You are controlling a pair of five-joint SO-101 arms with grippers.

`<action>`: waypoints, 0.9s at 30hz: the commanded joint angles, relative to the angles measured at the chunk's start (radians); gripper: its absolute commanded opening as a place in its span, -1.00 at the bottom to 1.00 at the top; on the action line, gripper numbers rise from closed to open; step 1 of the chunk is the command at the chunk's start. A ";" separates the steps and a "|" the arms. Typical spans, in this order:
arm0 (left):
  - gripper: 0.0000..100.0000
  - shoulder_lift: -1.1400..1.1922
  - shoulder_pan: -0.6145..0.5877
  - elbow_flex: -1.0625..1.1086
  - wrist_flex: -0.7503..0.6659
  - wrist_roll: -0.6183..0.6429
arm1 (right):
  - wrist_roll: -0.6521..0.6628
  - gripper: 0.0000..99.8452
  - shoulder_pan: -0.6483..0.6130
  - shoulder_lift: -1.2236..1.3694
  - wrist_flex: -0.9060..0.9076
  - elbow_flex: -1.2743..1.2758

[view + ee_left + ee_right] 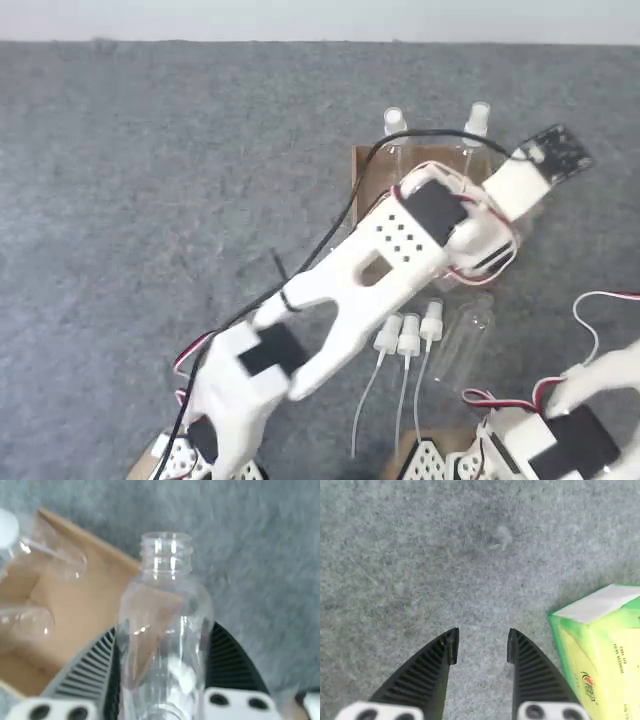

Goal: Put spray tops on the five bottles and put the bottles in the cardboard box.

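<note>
Grey carpet (150, 200) — left tool (162, 630) grips uncapped bottle (165, 605) (by cardboard box (80, 605)).

A desk (140, 180) covered in grey, felt-like fabric stretches from near edge to far, its mottled, fuzzy nap under soft, even light. Along the far side runs a pale strip (300, 18), plain and unmarked, left to right.

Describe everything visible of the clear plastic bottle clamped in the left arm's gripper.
The clear plastic bottle is see-through and empty-looking, with rounded shoulders and a threaded neck that is open: no spray top on it. The left gripper is shut on its body, a black ribbed finger pressing each side. Behind it lie the brown cardboard box's edge and grey cloth.
</note>
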 commanded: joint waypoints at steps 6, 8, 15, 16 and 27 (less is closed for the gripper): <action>-0.67 0.264 0.005 -0.464 -0.017 0.091 | 0.011 -0.76 0.008 -0.005 -0.015 -0.060; -0.64 0.308 0.005 -0.515 -0.002 0.094 | 0.014 -0.76 0.008 -0.005 -0.013 -0.060; -0.45 0.391 -0.008 -0.717 0.092 0.126 | 0.015 -0.76 0.004 -0.005 -0.010 -0.060; -0.45 0.391 -0.014 -0.748 0.101 0.126 | 0.015 -0.76 0.004 -0.005 -0.010 -0.058; -0.49 0.305 -0.157 -0.997 0.272 0.074 | 0.014 -0.76 -0.001 -0.005 -0.018 0.071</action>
